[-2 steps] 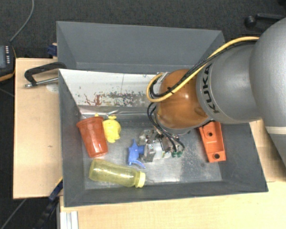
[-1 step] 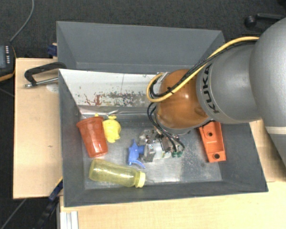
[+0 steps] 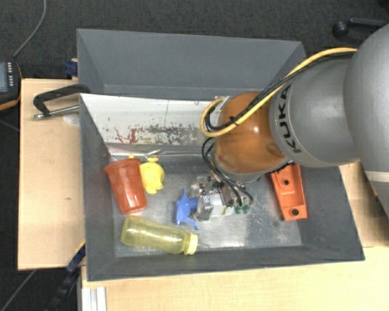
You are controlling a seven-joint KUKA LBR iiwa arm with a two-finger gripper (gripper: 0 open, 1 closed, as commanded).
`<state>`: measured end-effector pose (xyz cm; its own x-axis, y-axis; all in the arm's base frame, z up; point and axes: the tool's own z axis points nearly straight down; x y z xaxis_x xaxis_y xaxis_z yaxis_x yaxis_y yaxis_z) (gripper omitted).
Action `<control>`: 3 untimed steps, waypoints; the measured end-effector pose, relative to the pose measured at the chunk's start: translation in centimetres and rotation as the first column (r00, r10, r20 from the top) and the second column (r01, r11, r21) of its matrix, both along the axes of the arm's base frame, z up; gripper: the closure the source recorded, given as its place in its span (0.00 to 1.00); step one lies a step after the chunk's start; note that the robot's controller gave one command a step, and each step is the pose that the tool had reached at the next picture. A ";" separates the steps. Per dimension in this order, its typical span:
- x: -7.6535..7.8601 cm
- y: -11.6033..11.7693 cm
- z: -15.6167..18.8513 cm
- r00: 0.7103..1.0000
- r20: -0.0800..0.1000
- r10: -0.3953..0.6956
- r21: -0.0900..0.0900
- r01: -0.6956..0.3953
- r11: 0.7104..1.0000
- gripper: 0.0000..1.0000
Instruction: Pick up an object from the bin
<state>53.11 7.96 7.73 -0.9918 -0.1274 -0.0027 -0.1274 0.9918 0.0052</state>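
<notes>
Blue plastic piece (image 3: 185,210) sits mid-floor of the bin (image 3: 181,63), and the gripper (image 3: 211,203) is right down beside it.
The arm comes in from the right, its orange wrist cover (image 3: 246,135) hanging over the centre, and the gripper tip is low at the blue piece's right edge. Whether they touch, I can't tell, and whether the gripper is released or clenched can't be made out from up here either. To the left, a red cup (image 3: 125,185) lies on its side with a small yellow toy (image 3: 153,175) tucked against its right. Along the near wall lies a yellow-green bottle (image 3: 157,235), just near-left of the blue piece. Over on the right, well apart, rests an orange block (image 3: 288,192) with two holes.
</notes>
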 end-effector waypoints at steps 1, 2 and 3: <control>0.0 0.0 2.3 1.000 0.002 0.000 0.000 0.000 1.000 1.00; 0.2 0.1 3.9 1.000 0.010 0.001 0.001 -0.001 1.000 1.00; 0.3 0.1 5.5 1.000 0.010 0.001 0.001 -0.001 1.000 1.00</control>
<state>53.36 8.05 13.23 -0.9917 -0.1282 -0.0129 -0.1283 0.9917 0.0054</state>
